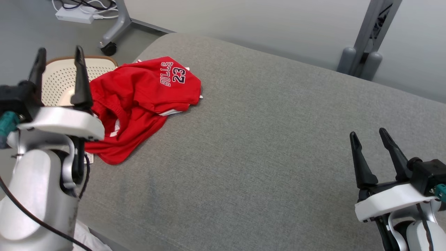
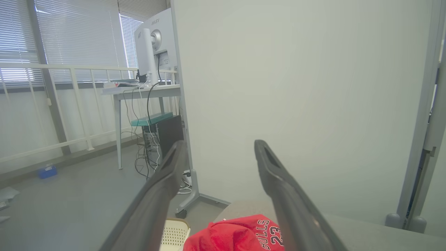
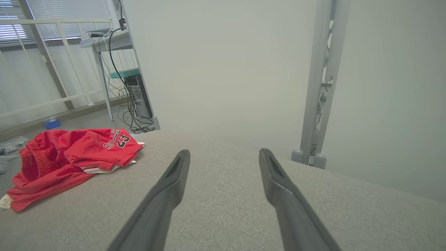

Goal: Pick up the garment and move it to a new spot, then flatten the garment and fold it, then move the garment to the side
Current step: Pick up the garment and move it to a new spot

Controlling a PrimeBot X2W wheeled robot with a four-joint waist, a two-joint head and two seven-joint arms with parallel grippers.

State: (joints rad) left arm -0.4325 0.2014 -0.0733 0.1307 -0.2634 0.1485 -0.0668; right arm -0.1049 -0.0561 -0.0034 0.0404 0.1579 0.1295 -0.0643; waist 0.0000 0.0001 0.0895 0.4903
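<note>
The garment (image 1: 139, 101) is a red pair of shorts with white trim and "BULLS 23" print, crumpled at the left edge of the grey padded surface (image 1: 264, 146). The right wrist view has the garment (image 3: 69, 157) at far left, and its top pokes into the left wrist view as a red mound (image 2: 240, 237). My left gripper (image 1: 59, 55) hangs open at the left, above and just left of the heap, holding nothing. Low at the right, my right gripper (image 1: 369, 134) is open and empty over bare fabric, well away from the shorts.
A cream perforated basket (image 1: 59, 80) sits beside the garment off the surface's left edge. Beyond stand a wheeled stand base (image 1: 111, 42), a pale partition wall (image 1: 278, 28) with grey posts (image 1: 362, 62), and a desk with monitor and cables (image 2: 150, 87).
</note>
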